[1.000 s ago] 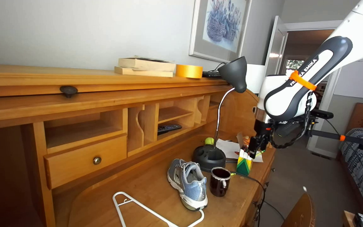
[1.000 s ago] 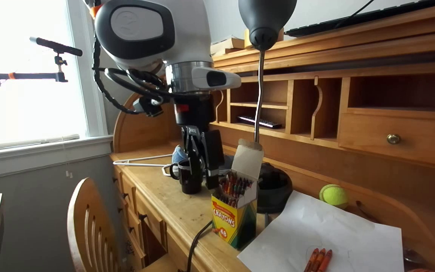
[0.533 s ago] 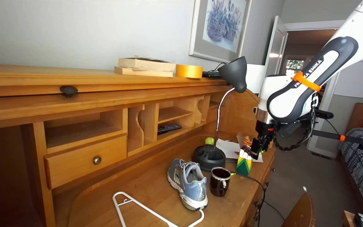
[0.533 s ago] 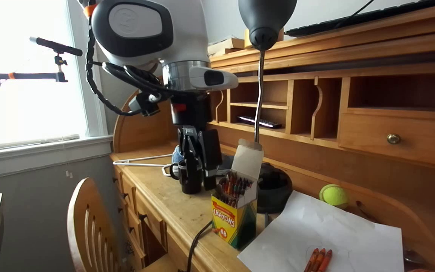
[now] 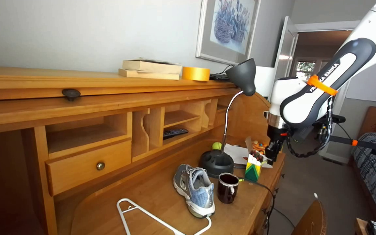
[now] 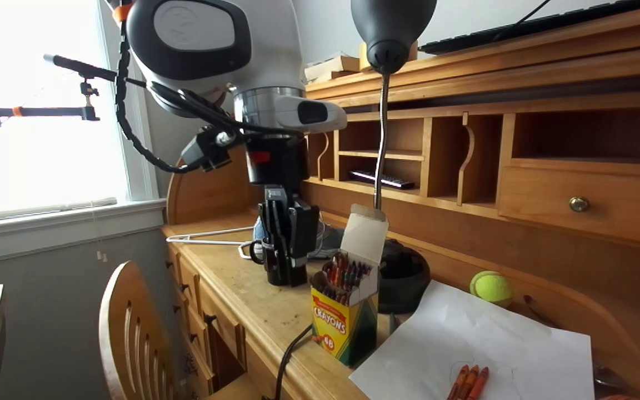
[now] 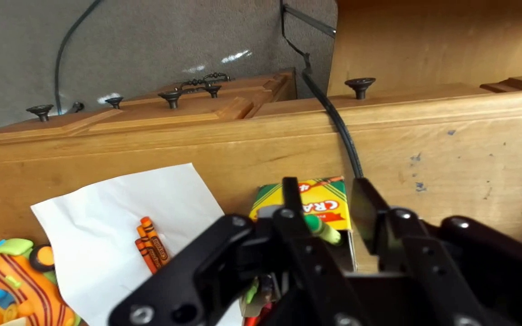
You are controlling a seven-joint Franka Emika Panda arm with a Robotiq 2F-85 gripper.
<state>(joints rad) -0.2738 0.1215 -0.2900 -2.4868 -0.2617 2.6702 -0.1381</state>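
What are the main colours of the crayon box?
The crayon box is yellow and green, clearest in an exterior view.

Your arm (image 5: 348,62) is white and rounded, with dark-grey inlays (image 5: 366,48). Note the FRANKA EMIKA lettering (image 5: 331,72), partly covered by an orange strap (image 5: 321,85). You will find a braided black cable (image 6: 138,146), a silver collar (image 6: 252,108), a white pod (image 6: 289,114) with a dark oval window (image 6: 313,111), and a black wrist (image 6: 285,164) bearing a red mark (image 6: 259,157). Your gripper (image 7: 326,192) is black, with jointed links (image 7: 188,271), slender fingers (image 7: 292,197) and bright round screws (image 7: 142,315) at the pivots
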